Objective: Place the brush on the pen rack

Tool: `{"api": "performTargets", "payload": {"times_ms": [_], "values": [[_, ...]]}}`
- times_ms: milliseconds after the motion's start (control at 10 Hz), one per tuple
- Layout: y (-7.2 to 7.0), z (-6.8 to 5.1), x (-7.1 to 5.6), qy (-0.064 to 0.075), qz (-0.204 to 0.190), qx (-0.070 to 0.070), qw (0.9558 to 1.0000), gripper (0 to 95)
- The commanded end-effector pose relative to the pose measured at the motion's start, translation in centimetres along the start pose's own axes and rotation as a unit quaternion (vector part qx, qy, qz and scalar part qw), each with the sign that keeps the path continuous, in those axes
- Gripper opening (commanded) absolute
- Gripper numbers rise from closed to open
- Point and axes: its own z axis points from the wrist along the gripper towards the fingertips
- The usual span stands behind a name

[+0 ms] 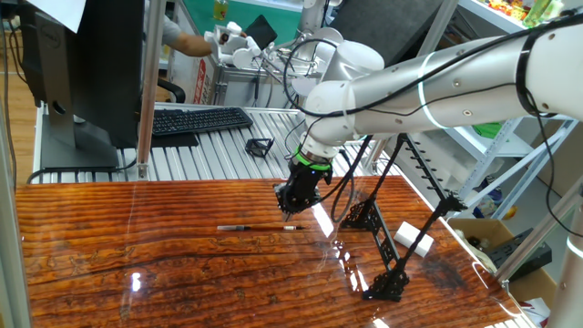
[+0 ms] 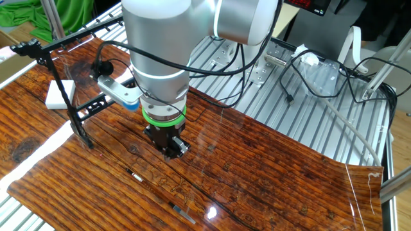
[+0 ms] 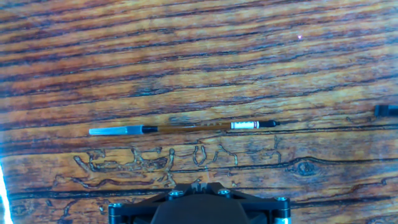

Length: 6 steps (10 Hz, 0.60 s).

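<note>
The gripper (image 1: 292,210) points straight down over the wooden table (image 1: 137,273) with its jaws fully closed and nothing held between them; it hovers well above the surface and makes no visible contact with any object. In the hand view only the black gripper base shows at the bottom edge, and the brush (image 3: 180,127) lies flat on the wood ahead of it, running left to right, with the pale silvery cap at the left end and a white band near the dark right end. In one fixed view the brush (image 1: 258,227) lies just left of and slightly nearer than the gripper, apart from it. The pen rack (image 1: 387,246) stands to the right of the gripper, its thin slanted rods rising toward the far right from openwork lattice feet resting on the table; a small white block (image 1: 414,235) lies beside it. The step in hand is judged to be the approach to the brush, prior to pickup; the task is at an early stage. The next move calls for opening the jaws, centring them across the thin shaft, descending until they straddle it, and closing gently, since so slim a stick could roll or slip aside.
</note>
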Motion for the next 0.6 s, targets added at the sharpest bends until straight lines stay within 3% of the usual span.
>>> {"api": "performTargets", "payload": {"times_ms": [100, 600], "values": [[-0.04, -0.14, 0.19, -0.004, -0.015, -0.003, 0.9999, 0.0], [-0.04, -0.14, 0.19, 0.000, -0.032, -0.007, 0.9995, 0.0]]}}
